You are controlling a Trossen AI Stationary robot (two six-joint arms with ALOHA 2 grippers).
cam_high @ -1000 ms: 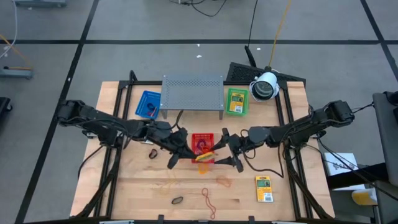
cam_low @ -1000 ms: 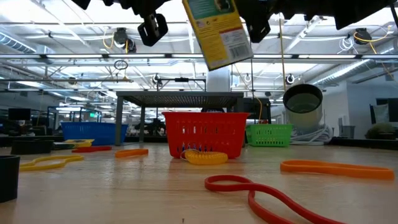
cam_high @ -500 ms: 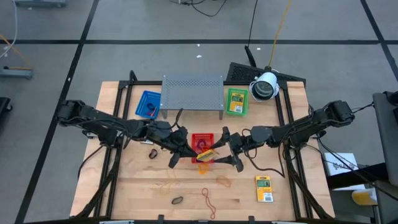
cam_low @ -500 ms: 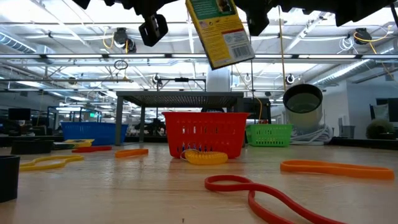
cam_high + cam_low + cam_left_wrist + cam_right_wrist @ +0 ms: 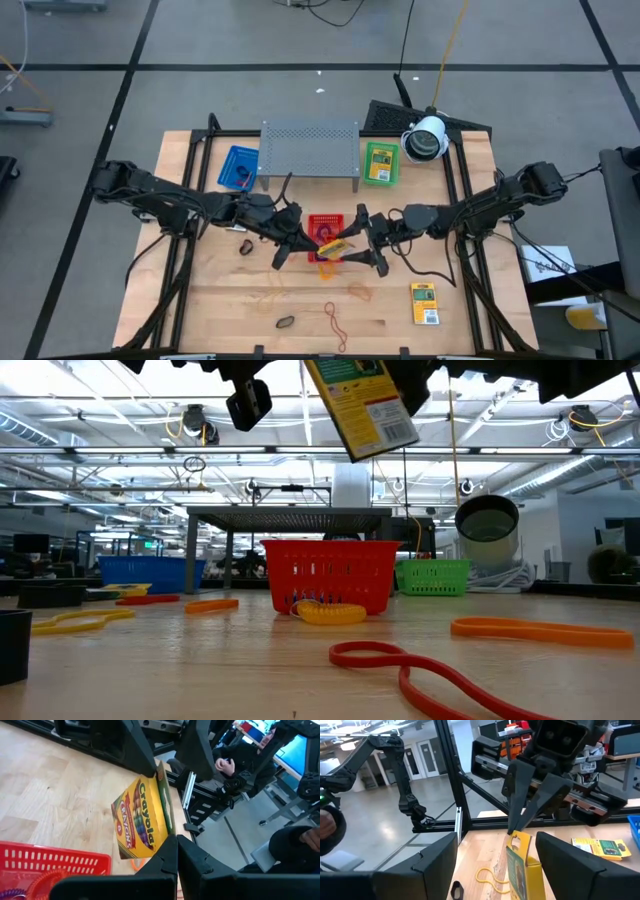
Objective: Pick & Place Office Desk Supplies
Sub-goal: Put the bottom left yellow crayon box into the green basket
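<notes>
A yellow-and-green crayon packet (image 5: 335,246) hangs tilted in the air above the red mesh basket (image 5: 325,228); the low view shows it high up (image 5: 365,405). My left gripper (image 5: 312,242) comes from the table's left and is shut on it. My right gripper (image 5: 355,243) faces it from the right, open, its two fingers (image 5: 440,865) standing on either side of the packet (image 5: 520,867) with gaps showing. A second packet (image 5: 425,303) lies flat near the table's right front. My left gripper pinches the packet's hang-tab end (image 5: 518,834) between its two shut fingers (image 5: 520,802). The fingers come roughly level from the table's left, slanting slightly down. The packet hangs tilted from that end, lifted clear above the red basket.
Rubber bands lie on the front of the table: red (image 5: 420,670), orange (image 5: 540,630), yellow at the basket's foot (image 5: 328,613), dark ones (image 5: 285,322). At the back stand a blue basket (image 5: 238,167), the grey rack (image 5: 310,148), a green basket (image 5: 380,163) and a white device (image 5: 426,138).
The packet has tipped a little further in my left gripper's hold: its lower end has swung toward the table's right and risen slightly. Both grippers stay where they were, the left shut, the right open.
</notes>
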